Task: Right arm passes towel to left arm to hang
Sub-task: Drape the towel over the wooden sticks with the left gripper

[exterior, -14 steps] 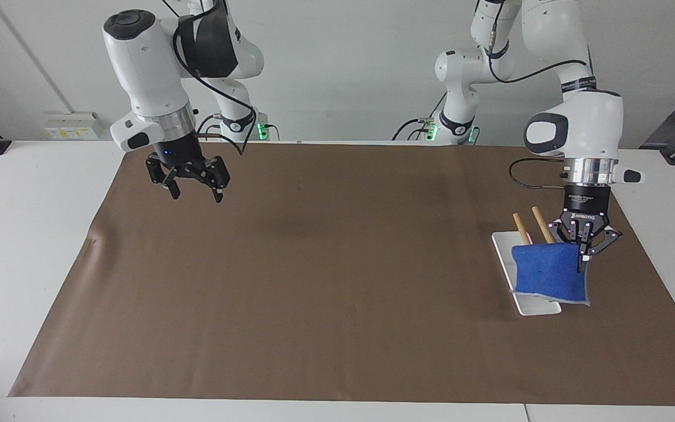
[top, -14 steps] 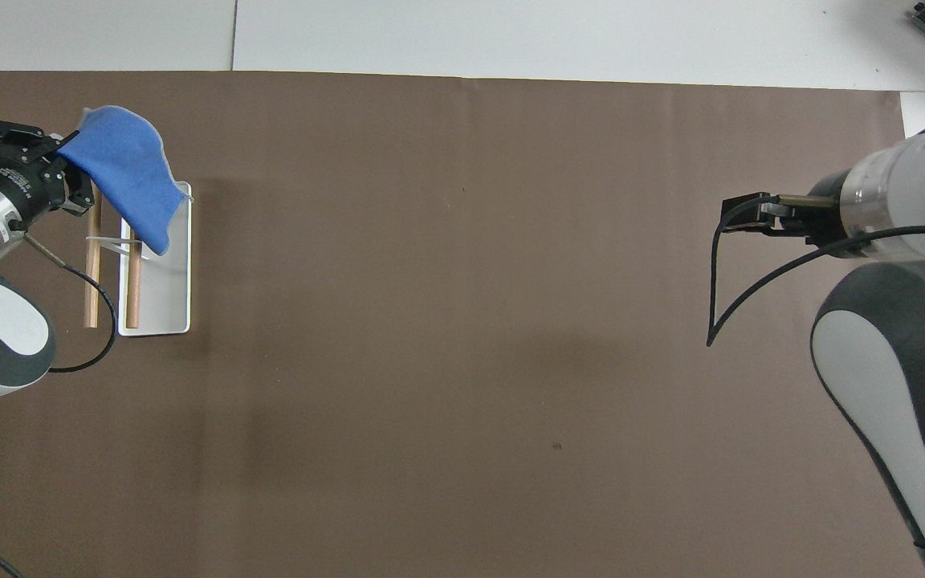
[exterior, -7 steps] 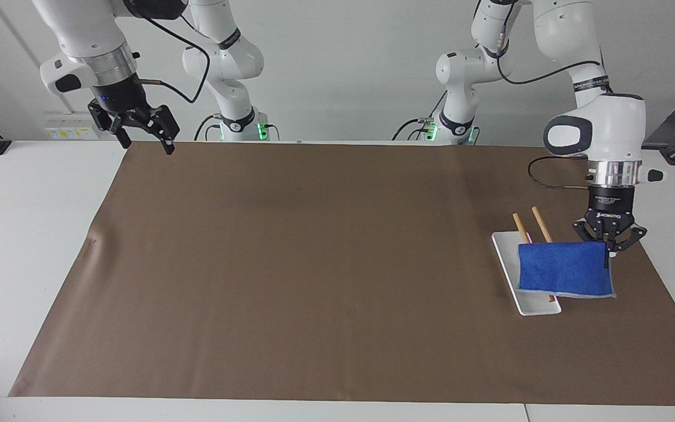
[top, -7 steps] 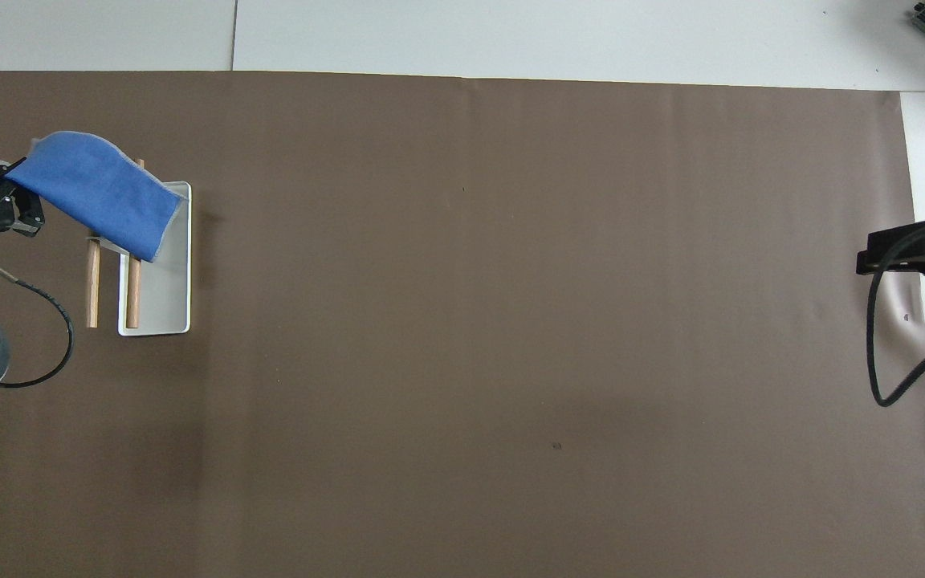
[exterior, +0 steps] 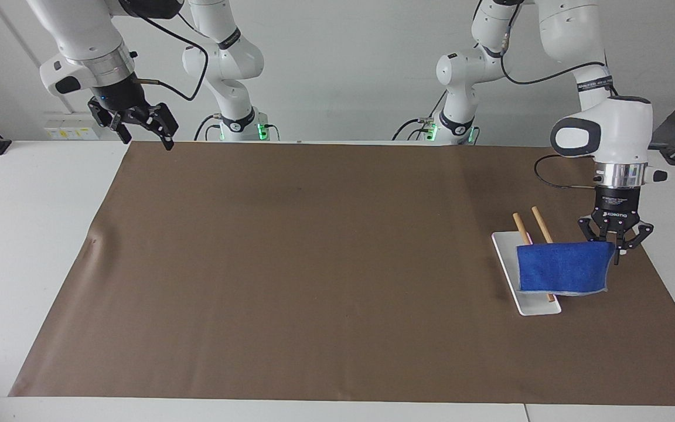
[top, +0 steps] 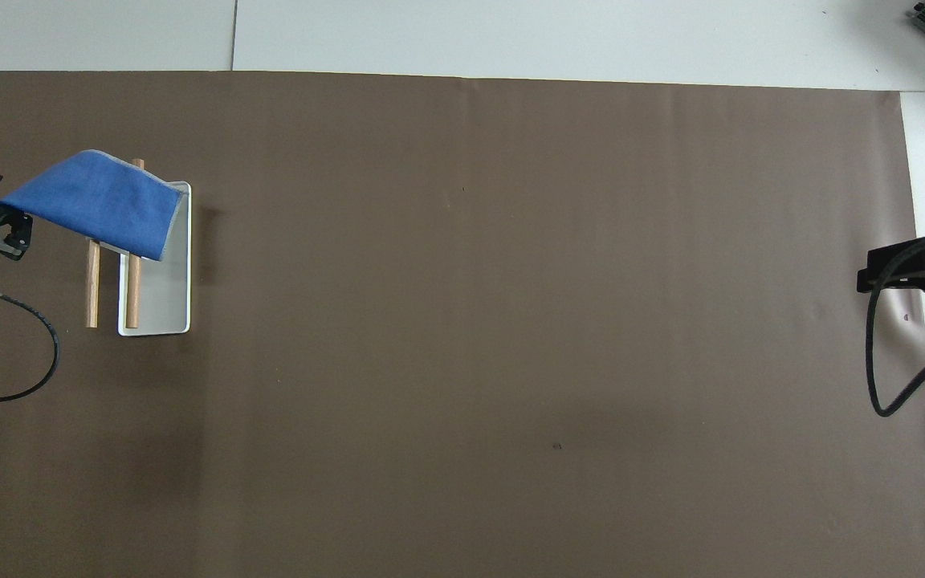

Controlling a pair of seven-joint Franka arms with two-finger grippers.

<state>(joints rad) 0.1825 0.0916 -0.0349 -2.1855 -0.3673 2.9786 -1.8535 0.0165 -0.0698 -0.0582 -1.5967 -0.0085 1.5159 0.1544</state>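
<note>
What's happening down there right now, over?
Left tool releasing bright-blue terry towel's corner over two wooden rods. Right tool open, waiting. Nothing in the way.

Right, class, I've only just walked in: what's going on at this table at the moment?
The left gripper is opening on one corner of the blue towel, which drapes over the two wooden rods of a small rack with a white tray at the left arm's end of the table. The towel is on the rack and being released. The right gripper waits, open and empty, raised over the edge of the brown sheet at its own end.
</note>
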